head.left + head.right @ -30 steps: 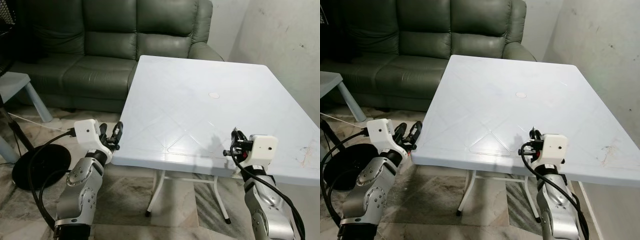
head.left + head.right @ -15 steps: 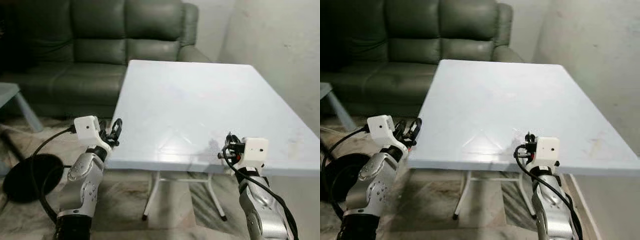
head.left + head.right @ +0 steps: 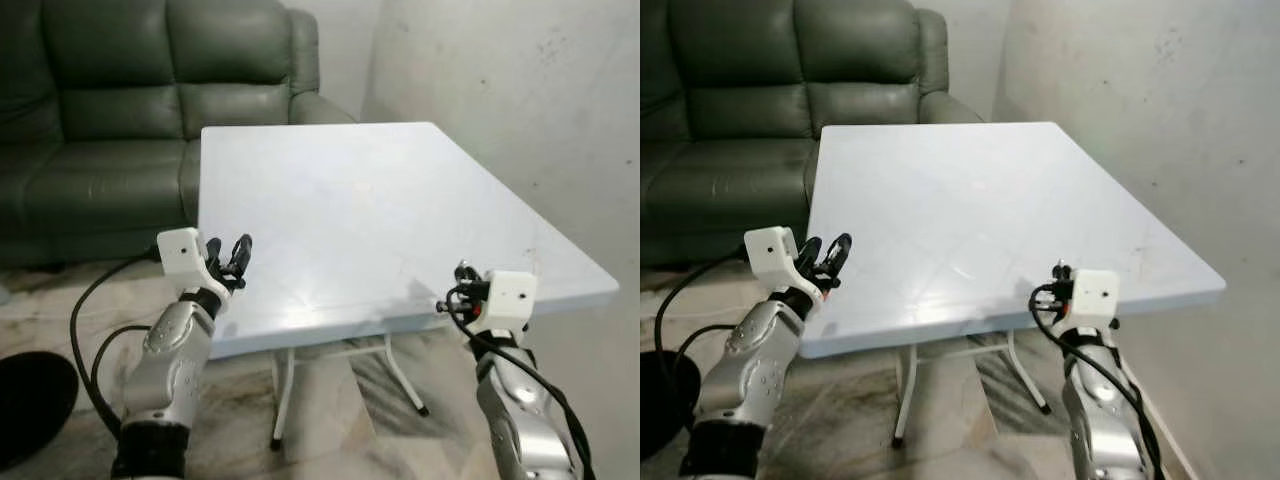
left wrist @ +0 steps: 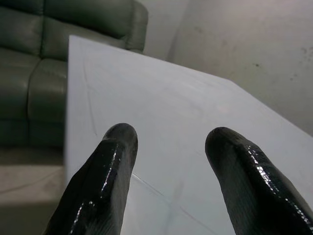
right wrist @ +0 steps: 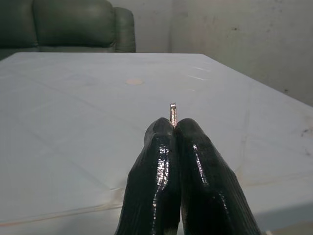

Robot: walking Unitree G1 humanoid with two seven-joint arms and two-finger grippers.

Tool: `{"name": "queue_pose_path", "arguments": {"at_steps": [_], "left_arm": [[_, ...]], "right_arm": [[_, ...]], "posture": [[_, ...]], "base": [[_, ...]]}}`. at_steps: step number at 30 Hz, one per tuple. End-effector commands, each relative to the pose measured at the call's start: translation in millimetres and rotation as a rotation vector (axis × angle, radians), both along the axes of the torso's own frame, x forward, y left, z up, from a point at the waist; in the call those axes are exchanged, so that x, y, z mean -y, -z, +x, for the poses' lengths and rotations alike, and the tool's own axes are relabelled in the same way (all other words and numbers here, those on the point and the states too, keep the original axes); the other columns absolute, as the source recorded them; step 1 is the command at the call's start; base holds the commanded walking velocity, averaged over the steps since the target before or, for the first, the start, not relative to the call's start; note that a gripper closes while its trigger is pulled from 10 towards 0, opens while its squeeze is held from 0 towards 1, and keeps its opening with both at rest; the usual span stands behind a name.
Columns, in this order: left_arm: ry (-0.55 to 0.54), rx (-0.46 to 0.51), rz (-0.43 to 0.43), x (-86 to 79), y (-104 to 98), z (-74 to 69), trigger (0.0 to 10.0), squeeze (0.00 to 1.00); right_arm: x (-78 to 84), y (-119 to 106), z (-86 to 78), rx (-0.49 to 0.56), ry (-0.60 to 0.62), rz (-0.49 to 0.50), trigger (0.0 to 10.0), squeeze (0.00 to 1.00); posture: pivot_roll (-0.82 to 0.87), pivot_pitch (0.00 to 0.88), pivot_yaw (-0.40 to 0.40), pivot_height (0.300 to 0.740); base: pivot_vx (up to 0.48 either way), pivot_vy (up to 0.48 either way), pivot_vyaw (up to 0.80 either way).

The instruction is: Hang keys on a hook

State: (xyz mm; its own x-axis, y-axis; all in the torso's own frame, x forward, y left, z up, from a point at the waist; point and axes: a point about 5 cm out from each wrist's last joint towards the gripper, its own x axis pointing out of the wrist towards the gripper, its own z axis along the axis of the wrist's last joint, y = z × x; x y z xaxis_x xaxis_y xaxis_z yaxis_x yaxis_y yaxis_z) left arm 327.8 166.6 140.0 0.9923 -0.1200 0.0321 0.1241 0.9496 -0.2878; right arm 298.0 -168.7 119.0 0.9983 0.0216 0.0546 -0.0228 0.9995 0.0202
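Nearest, the right end effector (image 5: 173,128) hovers at the near edge of the white tabletop (image 3: 340,200), its black fingers (image 5: 156,166) pressed together and pinching a thin metal piece (image 5: 173,113), likely part of the keys, that pokes out past the tips. At the tabletop's near left corner, the left end effector (image 3: 240,251) is held with its fingers (image 4: 105,166) spread apart and nothing between them. Beyond the tabletop stands a dark green sofa (image 3: 120,90) beside a bare grey wall (image 3: 500,90).
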Motion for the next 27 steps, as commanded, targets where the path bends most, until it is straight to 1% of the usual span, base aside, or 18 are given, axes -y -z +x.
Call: {"name": "queue_pose_path", "arguments": {"at_steps": [1,6,27], "left_arm": [[0.021,0.000,-0.002,8.1,-0.9,1.4,10.0,0.00],[0.011,0.004,-0.009,8.6,-2.1,1.6,10.0,0.00],[-0.019,-0.002,-0.031,4.7,-2.5,2.4,10.0,0.00]], "right_arm": [[7.3,-3.5,0.7,0.023,0.018,-0.012,10.0,0.00],[6.8,-4.6,-0.8,0.036,0.002,-0.018,10.0,0.00],[11.3,-3.2,-3.3,0.030,0.003,-0.027,10.0,0.00]], "posture": [[0.01,0.000,-0.038,0.740],[0.01,0.000,-0.040,0.740],[0.01,0.000,-0.050,0.740]], "base": [[0.000,0.000,0.00],[0.000,0.000,0.00],[0.000,0.000,0.00]]}}
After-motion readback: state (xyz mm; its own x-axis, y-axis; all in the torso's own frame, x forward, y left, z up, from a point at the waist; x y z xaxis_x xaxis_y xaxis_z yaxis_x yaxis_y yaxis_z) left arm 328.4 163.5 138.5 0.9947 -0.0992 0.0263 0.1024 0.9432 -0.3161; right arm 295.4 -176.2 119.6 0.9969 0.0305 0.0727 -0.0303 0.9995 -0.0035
